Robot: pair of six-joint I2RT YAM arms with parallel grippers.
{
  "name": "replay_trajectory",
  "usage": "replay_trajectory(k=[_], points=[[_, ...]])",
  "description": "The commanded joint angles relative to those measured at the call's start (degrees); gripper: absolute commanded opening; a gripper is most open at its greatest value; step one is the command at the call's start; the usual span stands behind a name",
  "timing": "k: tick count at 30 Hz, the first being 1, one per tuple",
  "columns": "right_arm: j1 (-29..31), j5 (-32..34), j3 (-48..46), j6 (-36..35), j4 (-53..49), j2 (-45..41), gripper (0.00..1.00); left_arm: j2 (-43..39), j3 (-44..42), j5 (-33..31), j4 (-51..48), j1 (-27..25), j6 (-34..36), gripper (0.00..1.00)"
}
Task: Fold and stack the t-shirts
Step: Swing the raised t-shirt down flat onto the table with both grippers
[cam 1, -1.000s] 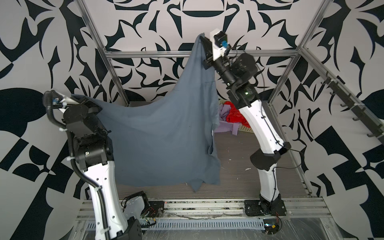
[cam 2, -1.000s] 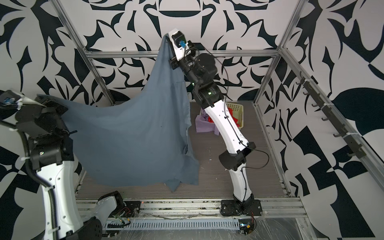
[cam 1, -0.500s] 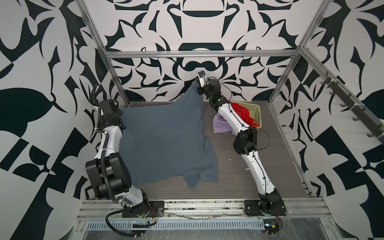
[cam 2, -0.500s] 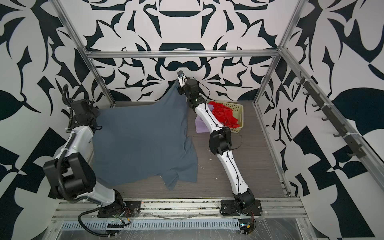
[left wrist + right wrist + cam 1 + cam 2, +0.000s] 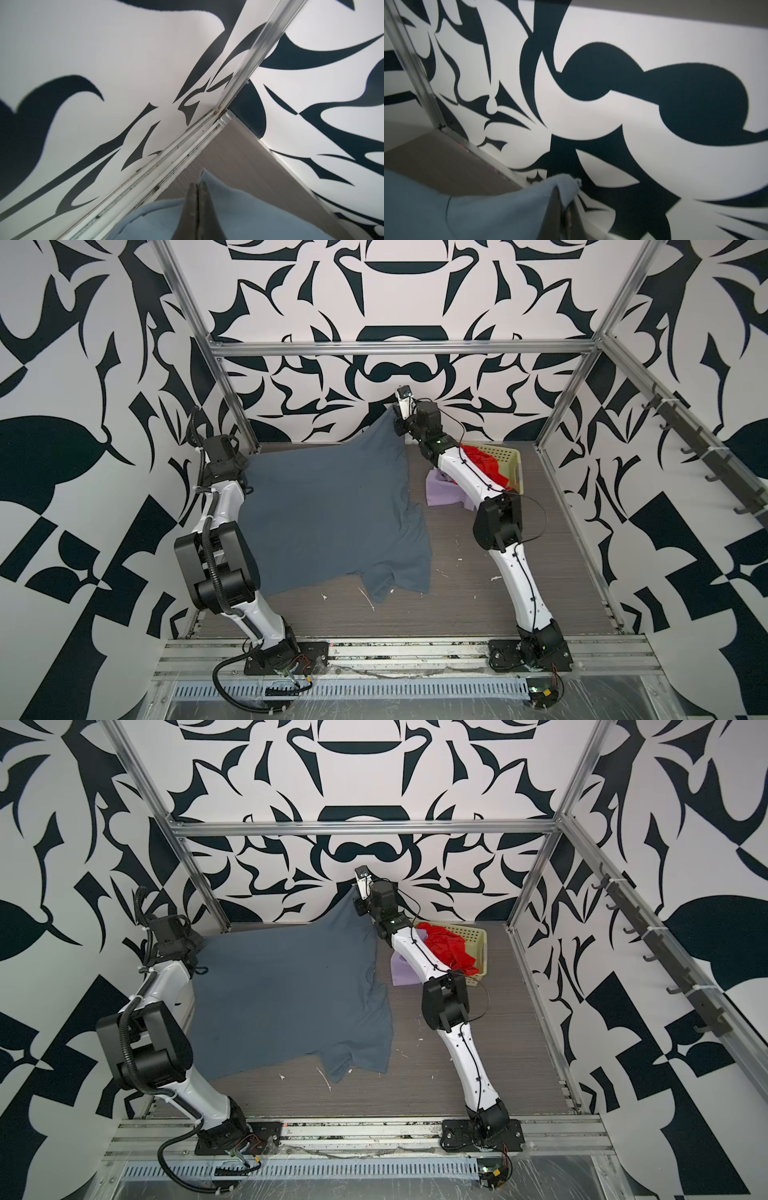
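Left gripper [image 5: 197, 186] and right gripper [image 5: 564, 199], jaws closed, each pinch a far corner of the slate-blue t-shirt [image 5: 324, 510].

The large slate blue-grey cloth t-shirt [image 5: 324, 510], earlier held high in the air, has been lowered onto the surface [image 5: 457, 605].

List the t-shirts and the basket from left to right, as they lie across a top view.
slate blue-grey t-shirt → pale lilac t-shirt → red t-shirt → bare end of the cream basket
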Motion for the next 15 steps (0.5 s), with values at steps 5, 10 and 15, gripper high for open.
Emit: replay_trajectory(k=[5, 10, 15], points=[[3.8, 2.5, -28.3, -3.9, 5.9, -21.4, 0.00, -6.7, -10.1, -0.9, -4.1, 1.6, 2.5, 0.00], [4.7, 2.9, -42.6, 1.2, 5.0, -27.3, 0.00, -5.6, -15.6, -1.7, -4.4, 2.3, 0.7, 0.00], [5.5, 5.4, -51.9, 5.4, 6.0, -29.1, 0.00, -3.1, -17.6, -1.5, -6.8, 4.2, -3.8, 0.00]])
